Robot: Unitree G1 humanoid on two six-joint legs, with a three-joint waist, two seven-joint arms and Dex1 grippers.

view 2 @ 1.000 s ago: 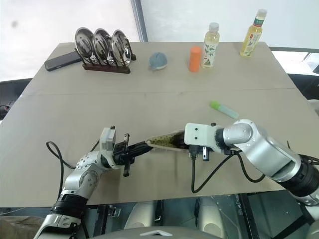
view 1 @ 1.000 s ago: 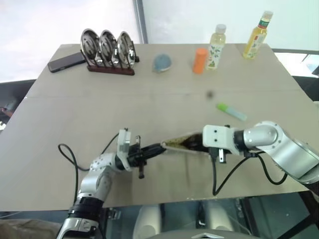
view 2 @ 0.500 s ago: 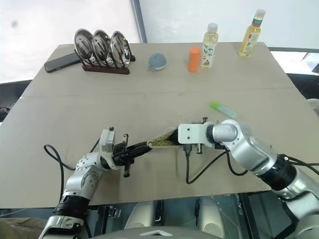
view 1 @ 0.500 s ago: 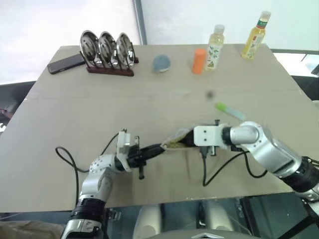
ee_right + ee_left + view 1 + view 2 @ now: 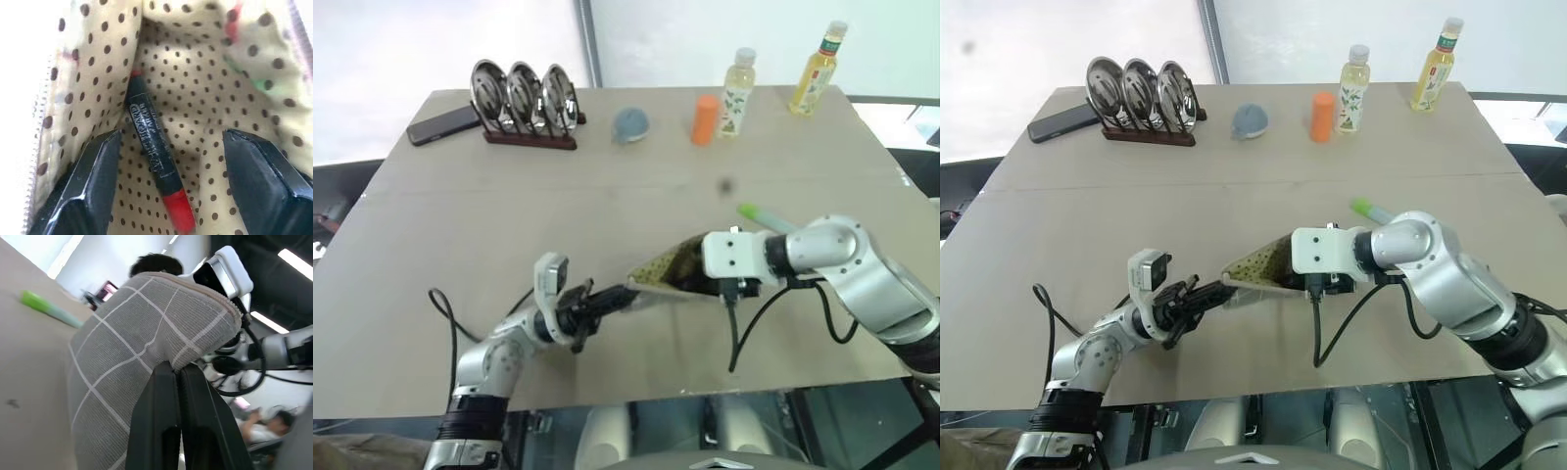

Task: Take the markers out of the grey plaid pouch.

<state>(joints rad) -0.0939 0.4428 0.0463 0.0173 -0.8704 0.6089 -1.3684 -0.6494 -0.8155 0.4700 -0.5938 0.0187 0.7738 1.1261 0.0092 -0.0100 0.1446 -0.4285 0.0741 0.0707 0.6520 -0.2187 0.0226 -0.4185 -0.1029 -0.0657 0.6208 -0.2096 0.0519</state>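
Right wrist view: dark marker (image 5: 155, 161) lies inside pouch (image 5: 668, 270), right end effector (image 5: 173, 196) spread apart inside it. Left end effector (image 5: 178, 382) clamps pouch end, lifted off bench (image 5: 509, 215).

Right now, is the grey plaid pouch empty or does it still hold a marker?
Not empty: a dark marker with a red end lies inside the grey plaid pouch against its dotted lining.

Table (image 5: 509, 215): we note a tan top.
Upper left: dark phone (image 5: 443, 122); wooden rack (image 5: 530, 137) with three metal lids.
Upper centre: blue-grey lump (image 5: 630, 123), orange cylinder (image 5: 706, 118).
Upper right: two bottles (image 5: 738, 91).
Centre right: green-capped marker (image 5: 766, 218).
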